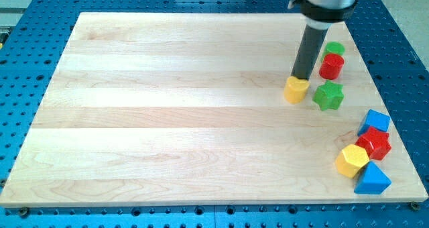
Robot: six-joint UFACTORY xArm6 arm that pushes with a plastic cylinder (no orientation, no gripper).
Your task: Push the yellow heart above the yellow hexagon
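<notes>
The yellow heart (296, 90) lies on the wooden board (167, 107) at the view's right, upper half. My tip (300, 78) touches its top edge, just above it. The yellow hexagon (351, 161) lies near the view's lower right corner, well below and to the right of the heart. It touches a red block (374, 143).
A green star (328, 95) sits just right of the heart. A red cylinder (331, 66) and a green block (334, 49) stand right of the rod. A blue block (375, 121) and a blue triangle (372, 180) flank the red block by the hexagon.
</notes>
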